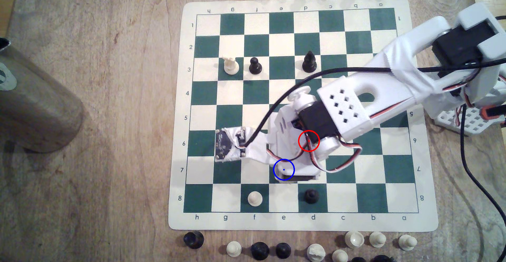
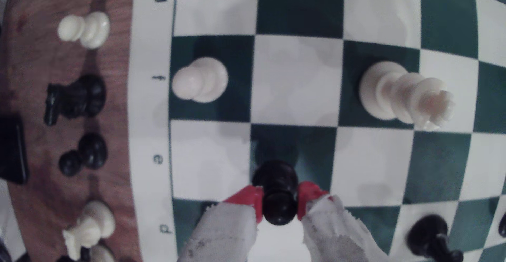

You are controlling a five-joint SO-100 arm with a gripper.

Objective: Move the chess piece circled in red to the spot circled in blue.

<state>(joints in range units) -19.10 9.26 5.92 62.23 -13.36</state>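
1. In the wrist view the fingers (image 2: 279,204) are clenched on the black pawn (image 2: 278,193), one red tip pressing each side of its neck just under the ball head.
2. The pawn's flared base sits over a dark green square in the e file (whether it touches the board or hangs just above it cannot be told).
3. In the exterior view the white arm (image 1: 342,106) reaches in from the exterior view's right and covers the middle of the chessboard (image 1: 427,223); the blue-ringed square (image 1: 279,178) lies at e7, partly under the arm's end, and the pawn itself is hidden there.
4. The red ring (image 1: 308,141) is drawn over the arm at d6.
5. A white pawn (image 2: 201,80) stands on f8, a black pawn (image 1: 311,195) on d8, and a white queen (image 2: 402,96) on a green f-file square beyond.
6. Captured pieces stand on the wooden desk (image 1: 95,114) along both board ends.
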